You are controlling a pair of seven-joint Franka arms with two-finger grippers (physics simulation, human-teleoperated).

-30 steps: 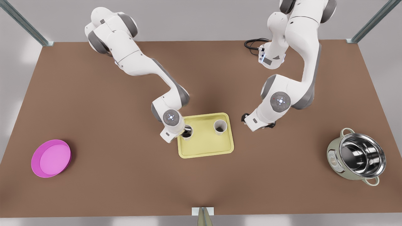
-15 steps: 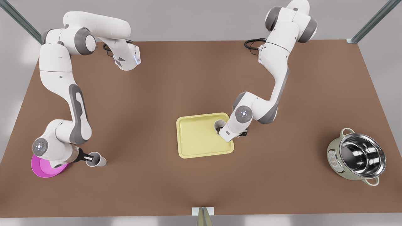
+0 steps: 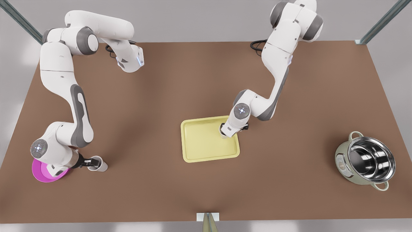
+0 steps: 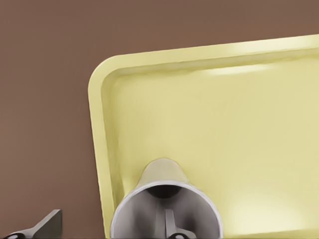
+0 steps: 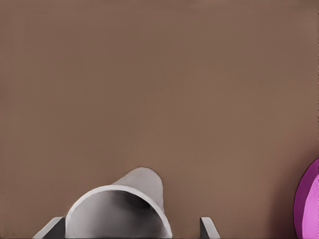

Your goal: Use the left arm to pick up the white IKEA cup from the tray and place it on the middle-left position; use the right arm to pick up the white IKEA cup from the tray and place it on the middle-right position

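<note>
Left gripper (image 3: 224,132): mine gaped astride the wall of the tray (image 3: 206,154) cup (image 4: 167,209); closing could tip it.
Right gripper (image 3: 88,162): mine sat loose around the second cup (image 5: 119,214); retreating could topple it.

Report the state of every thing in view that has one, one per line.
Left gripper: open, one finger inside the tray cup.
Right gripper: open around the table cup.
Tray cup: upright, empty, on the tray.
Table cup: upright, empty, on the table near the magenta plate.
Tray: flat, holding one cup.
Pot: uncovered, empty.
Magenta plate: empty.
</note>
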